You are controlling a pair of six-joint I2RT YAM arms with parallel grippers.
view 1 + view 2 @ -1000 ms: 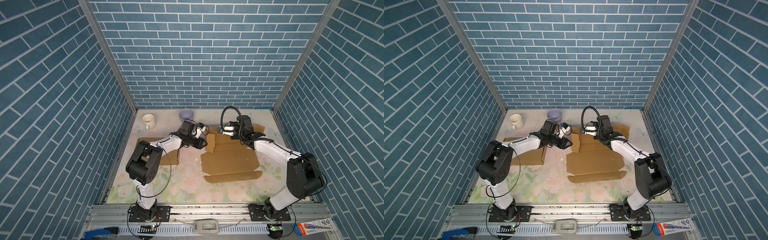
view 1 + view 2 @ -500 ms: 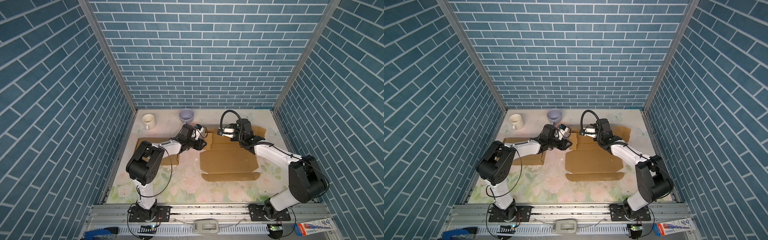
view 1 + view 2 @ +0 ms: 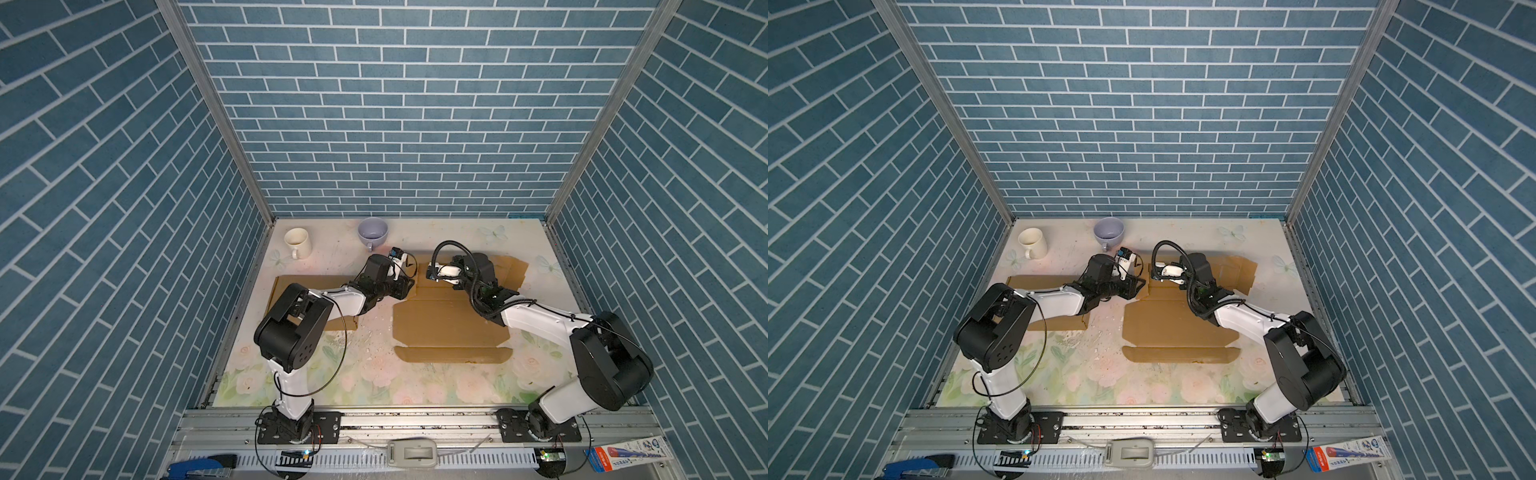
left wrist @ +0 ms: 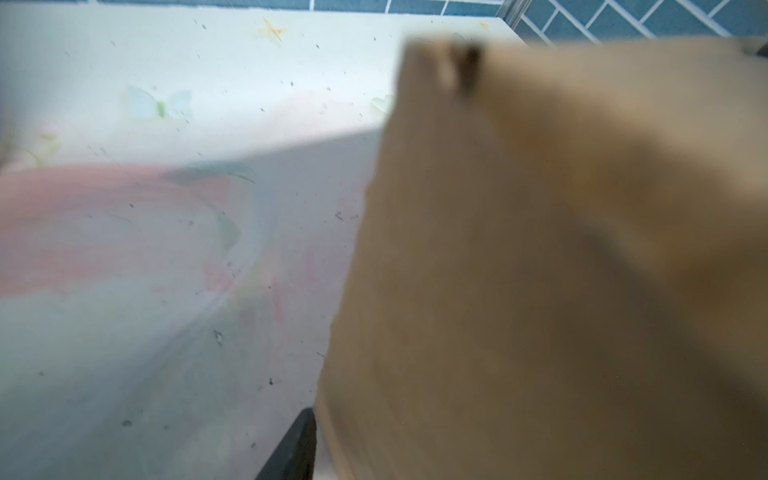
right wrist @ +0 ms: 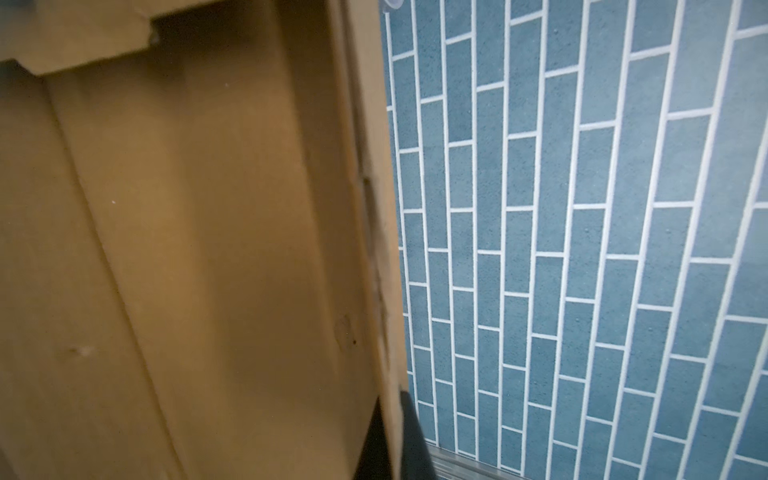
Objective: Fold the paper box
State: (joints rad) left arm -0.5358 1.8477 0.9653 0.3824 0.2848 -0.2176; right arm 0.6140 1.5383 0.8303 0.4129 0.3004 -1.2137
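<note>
The paper box (image 3: 449,328) (image 3: 1167,324) is a brown cardboard blank lying mostly flat at the table's middle right. My left gripper (image 3: 409,286) (image 3: 1140,286) sits low at the blank's left flap. In the left wrist view the blurred flap (image 4: 540,270) fills the picture beside one dark finger (image 4: 291,449) and hides the other. My right gripper (image 3: 432,276) (image 3: 1156,274) is at the blank's back left part. In the right wrist view it (image 5: 392,440) is shut on the edge of a raised cardboard panel (image 5: 187,249), one finger on each face.
A second flat cardboard piece (image 3: 291,286) lies under my left arm. A white mug (image 3: 297,242) and a lilac cup (image 3: 372,233) stand at the back left. Blue brick walls close in three sides. Crumbs dot the floral tabletop (image 3: 374,374).
The left flap that stood up a second ago still stands up beside my left gripper. My right wrist has turned a little. The left jaws have narrowed slightly.
</note>
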